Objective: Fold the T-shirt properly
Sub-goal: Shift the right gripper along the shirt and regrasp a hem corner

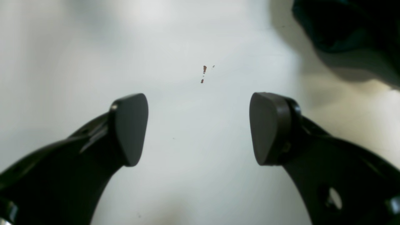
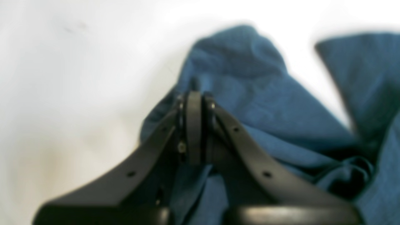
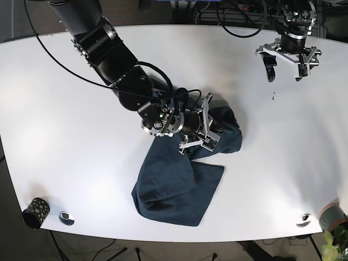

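Cup [image 3: 35,212], dark with pale dots, is seen at the table's [image 3: 65,136] near-left corner in the base view; its contents cannot be made out. A small round metal fitting [image 3: 66,217] lies just beside it, and a like one [image 3: 303,219] near the opposite near corner.

Shirt [image 3: 182,176], dark blue, is found crumpled at the table's middle, one flat part spread toward the near edge, a bunched part toward the far right.

Right gripper [image 3: 202,130] is placed on the bunched part of the shirt. Its fingers are pressed together with a fold of the blue cloth pinched between them.

Left gripper [image 3: 285,64] is held above bare table at the far right, well apart from the shirt. Its fingers are spread wide with nothing between them.

Shown by the base view only: cup, fittings, both arms, the shirt's whole outline, cables at the far edge.

Shown by the right wrist view only: the pinch itself, right gripper [image 2: 194,93] closed on the shirt [image 2: 259,103], with cloth hanging below the fingers; the picture is blurred.

Shown by the left wrist view: the two pads of the left gripper [image 1: 198,128] apart, small reddish specks [image 1: 203,73] on the table [image 1: 78,62] ahead of them, and a dark blurred shape [image 1: 343,28] at the upper right, unidentifiable.
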### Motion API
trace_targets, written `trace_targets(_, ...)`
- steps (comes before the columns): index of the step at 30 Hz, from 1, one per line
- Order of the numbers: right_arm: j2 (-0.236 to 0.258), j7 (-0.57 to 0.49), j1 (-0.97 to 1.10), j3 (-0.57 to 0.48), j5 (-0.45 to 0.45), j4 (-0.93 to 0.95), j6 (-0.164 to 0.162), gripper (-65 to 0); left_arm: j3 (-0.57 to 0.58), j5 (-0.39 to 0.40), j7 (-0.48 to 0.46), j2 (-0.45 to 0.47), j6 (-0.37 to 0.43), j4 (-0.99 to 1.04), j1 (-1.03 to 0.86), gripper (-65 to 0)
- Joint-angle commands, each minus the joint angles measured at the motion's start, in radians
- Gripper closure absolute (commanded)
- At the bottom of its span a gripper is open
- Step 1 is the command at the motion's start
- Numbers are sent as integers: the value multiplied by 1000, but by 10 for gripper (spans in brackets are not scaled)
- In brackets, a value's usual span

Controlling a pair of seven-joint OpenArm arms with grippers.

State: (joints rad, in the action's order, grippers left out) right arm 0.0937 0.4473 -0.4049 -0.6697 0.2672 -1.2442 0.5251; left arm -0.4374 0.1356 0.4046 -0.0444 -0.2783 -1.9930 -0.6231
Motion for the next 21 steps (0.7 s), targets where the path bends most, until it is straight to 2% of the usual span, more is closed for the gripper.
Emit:
trace_targets(1,13,23,2,67,14,-138,-1,0,-2,6,-22,4,0,-16,-4,-471)
trace_targets(5,30,94,68,198,14,-299,2,0,-2,6,-22,4,0,-9,-4,-471)
trace_targets(10,34,143,137,342,20,-409,8,0,-2,6,-22,18,0,4,22,-471)
trace_targets(15,28,141,197,500,16,-377,10,0,-1,6,-22,27,0,5,32,-471)
trace_targets(19,28,140,185,554,20,-292,11,0,1,6,-5,28,0,5,33,-471)
trace_targets(21,31,140,169,566,17,-253,11,0,2,6,37,39,0,5,53,-471)
